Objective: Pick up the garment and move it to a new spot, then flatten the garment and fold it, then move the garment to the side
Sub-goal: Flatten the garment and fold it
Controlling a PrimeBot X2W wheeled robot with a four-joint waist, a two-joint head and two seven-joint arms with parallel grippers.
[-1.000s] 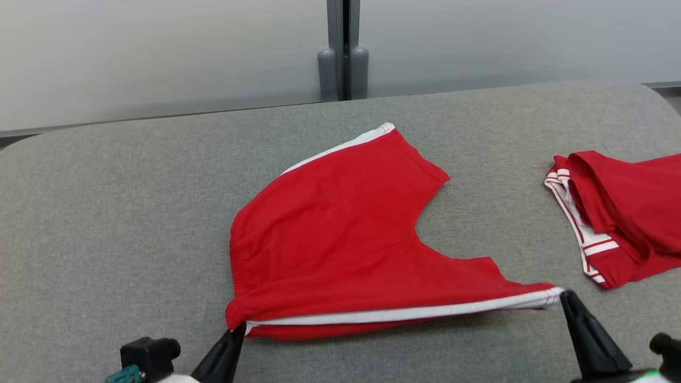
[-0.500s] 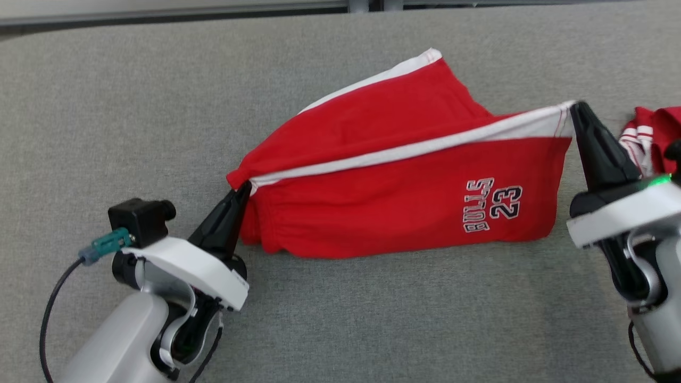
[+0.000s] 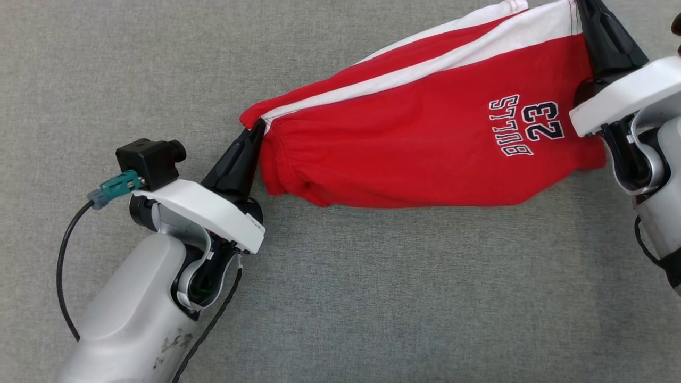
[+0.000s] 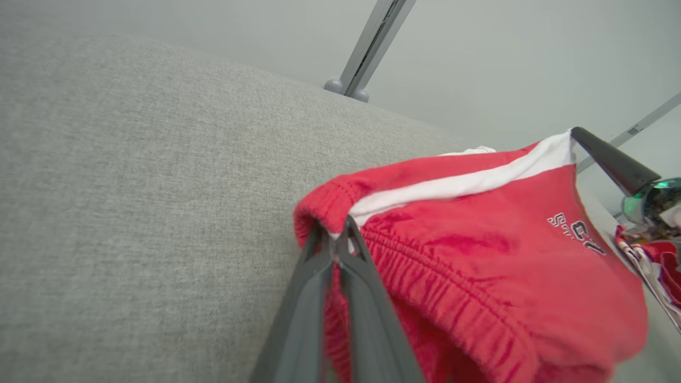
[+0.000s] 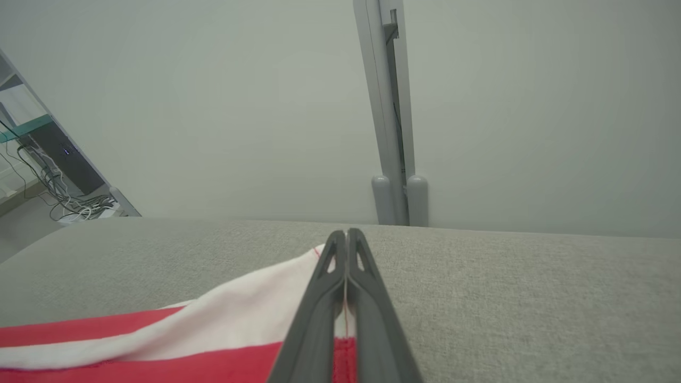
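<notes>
Item: red shorts (image 3: 415, 143), long axis left-right. Left end: waistband corner clamped in left gripper (image 3: 258, 127). Far right end: white hem clamped in right gripper (image 5: 346, 234).

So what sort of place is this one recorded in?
Probably a lab or office test space, not a home: a wide grey fabric-covered table, pale partition panels with a metal post behind it, and loose cables on the floor off to one side.

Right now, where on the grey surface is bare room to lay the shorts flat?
Bare grey surface: robot-side of the shorts, between left gripper and right gripper; also outward of the left gripper. Crowded rightward: second red garment near the right gripper.
</notes>
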